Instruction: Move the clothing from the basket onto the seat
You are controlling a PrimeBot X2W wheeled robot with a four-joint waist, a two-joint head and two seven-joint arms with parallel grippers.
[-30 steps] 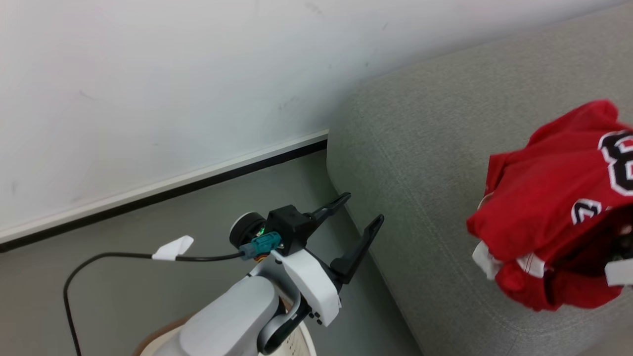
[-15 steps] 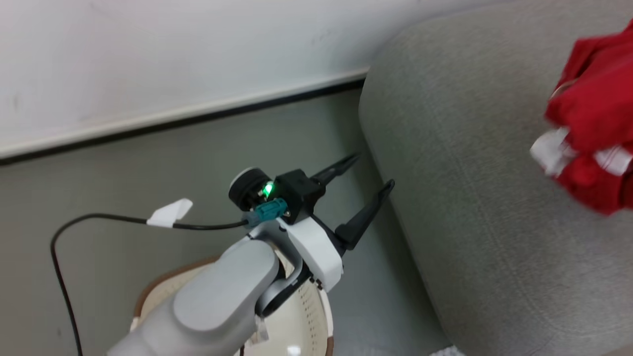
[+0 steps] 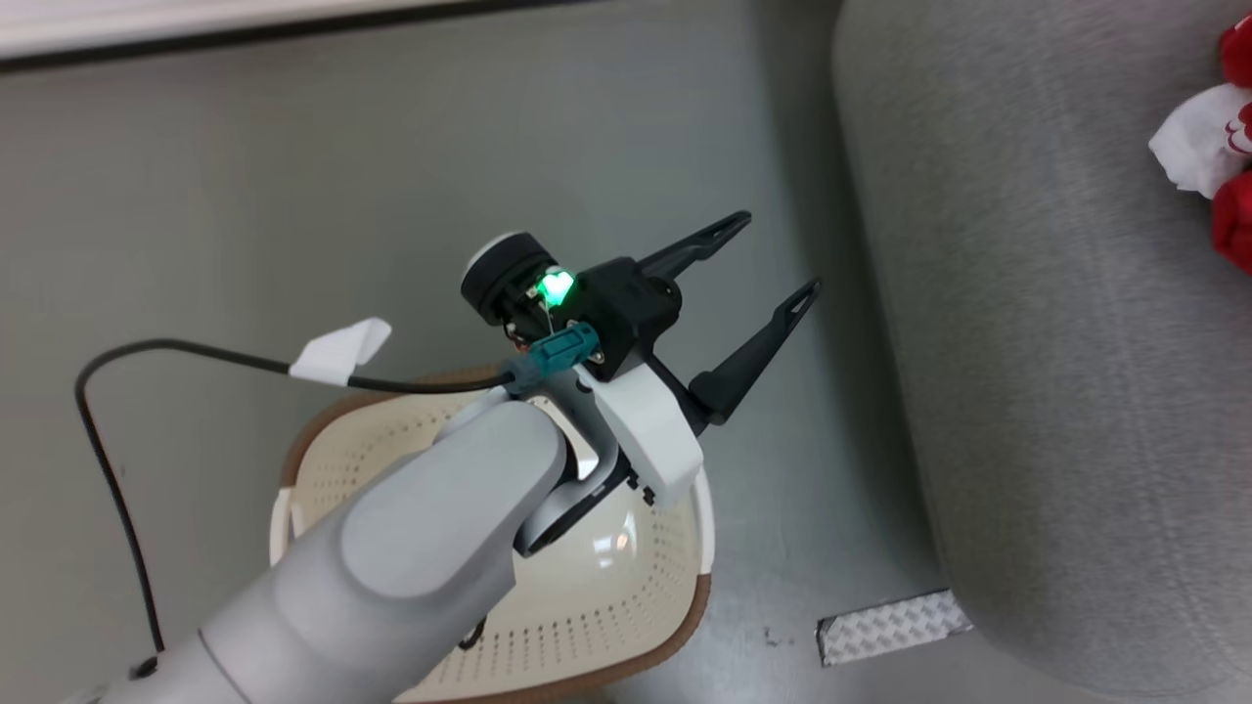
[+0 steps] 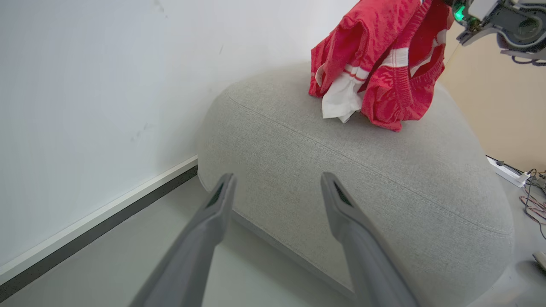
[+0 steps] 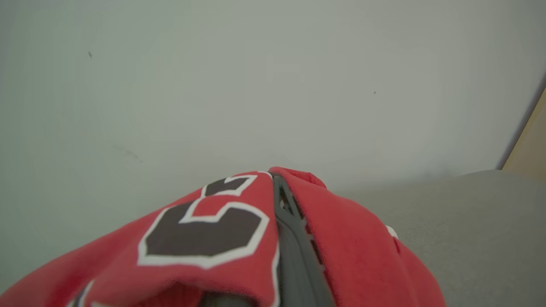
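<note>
Over the top of the light grey sofa (image 4: 362, 170), the red jersey (image 4: 375, 55) hangs in a bunch from the right gripper (image 5: 279, 185). That gripper's two dark fingers are pressed together on the fabric, and red cloth spills down both sides of them. A black, white-outlined numeral lies on the fold on one side. The jersey's white-trimmed lower folds reach down to the cushion, but I cannot tell whether they rest on it. The left gripper (image 3: 778, 252) is well apart from the clothing, its jaws spread wide and holding nothing. It points toward the sofa's rounded corner, above the grey floor (image 3: 293, 196). Beneath its pale forearm stands the white perforated laundry basket (image 3: 626, 596) with a tan-brown rim, near the sofa's side. A black cable (image 3: 196, 349) with a white tag runs from the left wrist.
</note>
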